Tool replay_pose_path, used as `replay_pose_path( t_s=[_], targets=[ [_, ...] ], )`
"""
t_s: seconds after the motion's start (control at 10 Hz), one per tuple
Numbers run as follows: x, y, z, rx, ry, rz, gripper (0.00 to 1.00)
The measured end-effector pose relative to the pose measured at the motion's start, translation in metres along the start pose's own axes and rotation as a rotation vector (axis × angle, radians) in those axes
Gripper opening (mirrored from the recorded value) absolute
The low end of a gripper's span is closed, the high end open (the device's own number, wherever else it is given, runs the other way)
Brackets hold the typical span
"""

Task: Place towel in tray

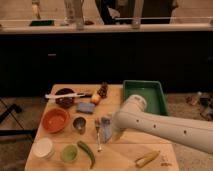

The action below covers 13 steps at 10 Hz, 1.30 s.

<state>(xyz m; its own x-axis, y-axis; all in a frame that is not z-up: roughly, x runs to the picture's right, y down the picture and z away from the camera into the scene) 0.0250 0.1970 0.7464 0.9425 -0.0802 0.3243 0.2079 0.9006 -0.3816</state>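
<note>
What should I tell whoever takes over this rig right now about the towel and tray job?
Gripper: open, nearing the towel's right edge, nothing visibly held.
Towel: flat on the table, left of and nearer than the tray.
Tray: back right of the table, nothing visible in it.
Under way: the approach to the towel.
Left: grasp it, lift, carry it to the tray, release.

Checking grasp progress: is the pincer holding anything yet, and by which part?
Nothing is held: the open pincer hangs by the towel, which lies on the table.
</note>
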Motion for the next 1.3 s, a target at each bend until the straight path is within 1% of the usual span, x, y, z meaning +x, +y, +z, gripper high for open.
replay_pose_path(
  t_s=[0.3, 0.6, 0.8, 1.0, 1.3],
  targets=[
    [0.003, -0.002, 0.021, -0.004, 0.039, 0.023, 0.8],
    [0.006, -0.007, 0.046, -0.03, 0.062, 0.034, 0.8],
    [0.011, -0.009, 0.058, -0.047, 0.068, 0.044, 0.8],
    [0.017, -0.01, 0.071, -0.078, 0.059, 0.056, 0.8],
    [0.023, -0.007, 0.081, -0.118, 0.038, 0.07, 0.8]
  ],
)
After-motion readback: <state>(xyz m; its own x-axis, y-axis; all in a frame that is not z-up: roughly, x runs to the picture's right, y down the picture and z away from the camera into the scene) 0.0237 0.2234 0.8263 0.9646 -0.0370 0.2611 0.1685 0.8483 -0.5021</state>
